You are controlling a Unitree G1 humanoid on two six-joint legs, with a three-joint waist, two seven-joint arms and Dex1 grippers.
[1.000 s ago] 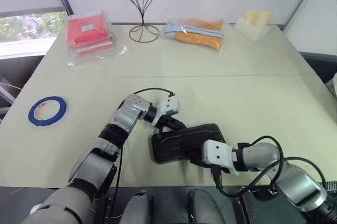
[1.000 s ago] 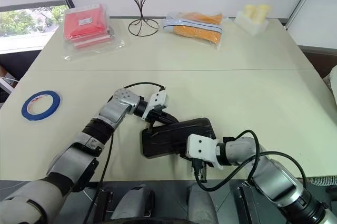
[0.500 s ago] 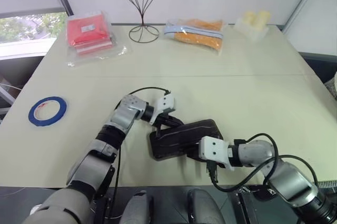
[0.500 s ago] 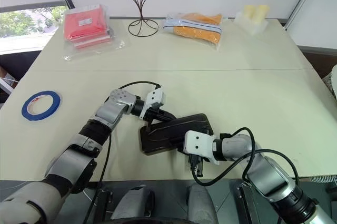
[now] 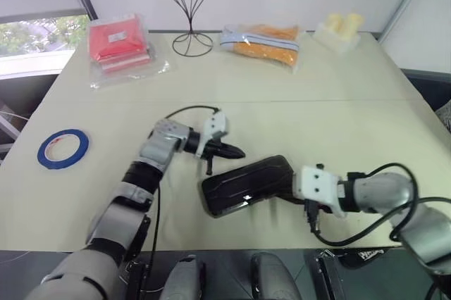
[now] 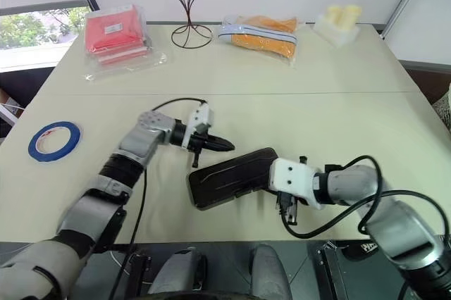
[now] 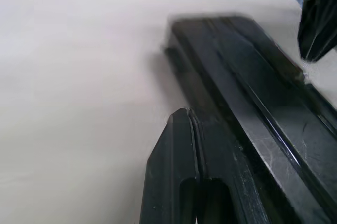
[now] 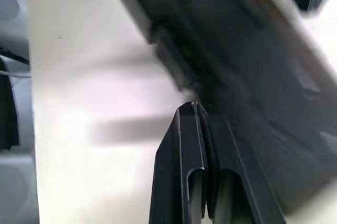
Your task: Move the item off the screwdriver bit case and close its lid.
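Observation:
The screwdriver bit case (image 5: 243,184) lies glossy black on the table near the front edge, a little askew. Its lid (image 7: 247,103) is folded down flat over the tray. Nothing rests on the case, and the item is out of view. My left gripper (image 5: 236,151) is shut and hovers just off the case's far left corner, apart from it; in the left wrist view its fingertips (image 7: 184,116) sit beside the case's long edge. My right gripper (image 5: 287,186) is shut at the case's right end, with its fingertips (image 8: 190,109) right at the case's edge.
A blue tape roll (image 5: 64,148) lies at the left. Along the back edge of the table are a red packet (image 5: 118,45), a wire stand (image 5: 186,4), an orange packet (image 5: 262,43) and a clear box of yellow pieces (image 5: 338,29).
The left gripper has lifted off the case's left corner and shifted slightly forward. The right arm has risen and pulled to the right. The case has shifted slightly.

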